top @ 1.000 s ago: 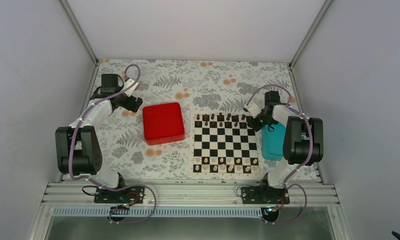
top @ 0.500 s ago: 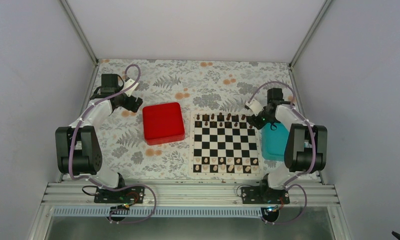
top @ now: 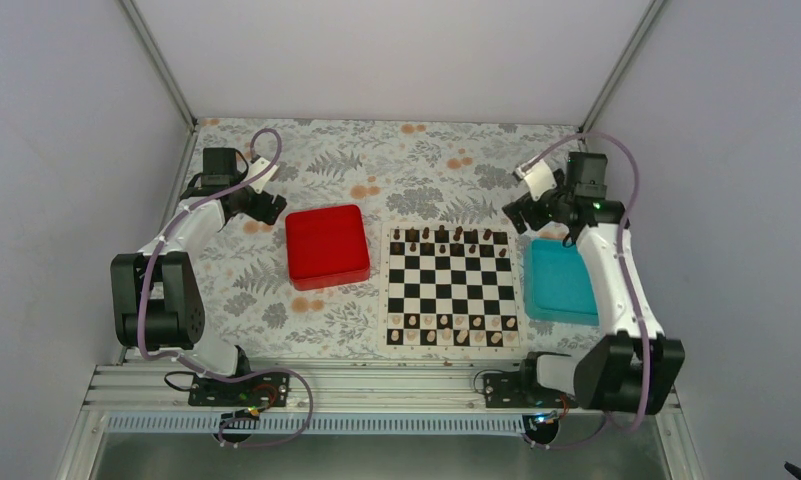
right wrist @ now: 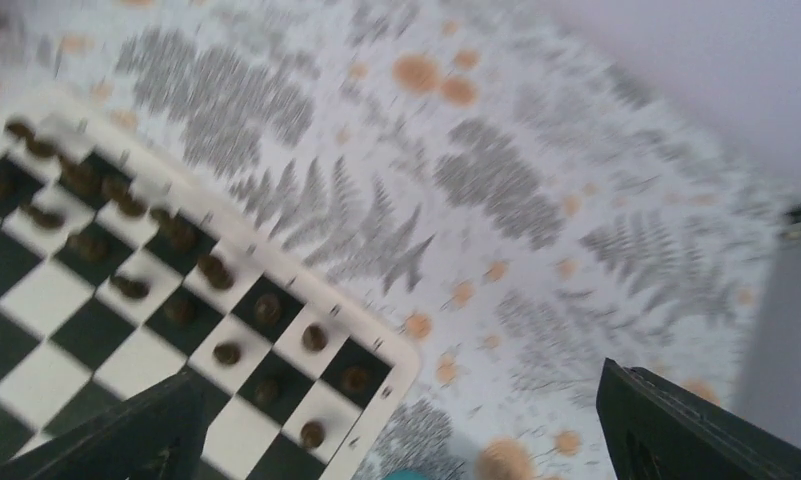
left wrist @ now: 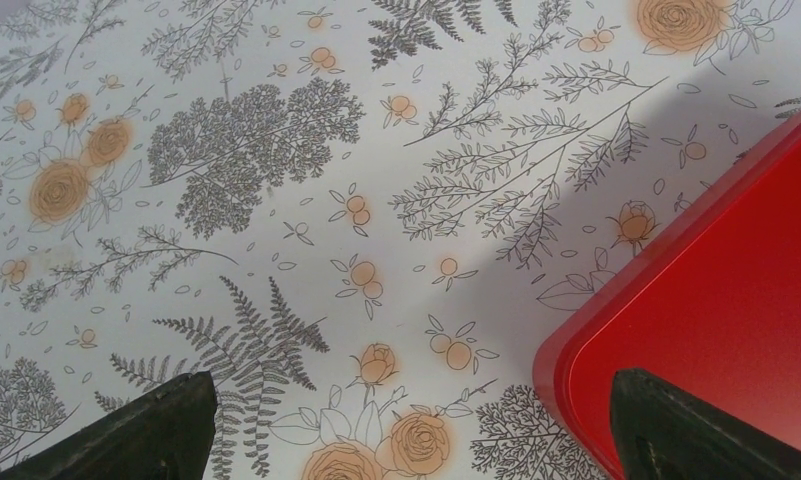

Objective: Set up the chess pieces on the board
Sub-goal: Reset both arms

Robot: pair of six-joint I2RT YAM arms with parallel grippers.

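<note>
Dark chess pieces: small dark brown pieces [top: 451, 238], each smaller than a square, rounded on top. They stand in the two rows along the far edge of the board. In the blurred right wrist view they show as dark blobs [right wrist: 268, 308], and their kinds cannot be told.
Board: flat square [top: 454, 285] of black and white squares with a pale border and rounded corners [right wrist: 36, 292]. It lies on the table between the red tray and the teal tray.
Pale pieces: tan pieces [top: 454, 327] in the two rows along the near edge of the board.
Red tray: glossy, smooth square [top: 326, 246] with rounded corners and a raised rim [left wrist: 716, 300], left of the board and apart from it.
Teal tray: smooth rectangle [top: 559, 282] just beside the board's right edge.
Table: covered in a white print [top: 416, 165] of grey ferns and orange roses.
Left claw: fingers spread wide with nothing between them [top: 266, 208]. It hangs over the print beside the red tray's far left corner, one dark finger over the tray's edge [left wrist: 414, 380].
Right claw: fingers spread wide and holding nothing [top: 524, 212], above the table past the board's far right corner [right wrist: 398, 378].
</note>
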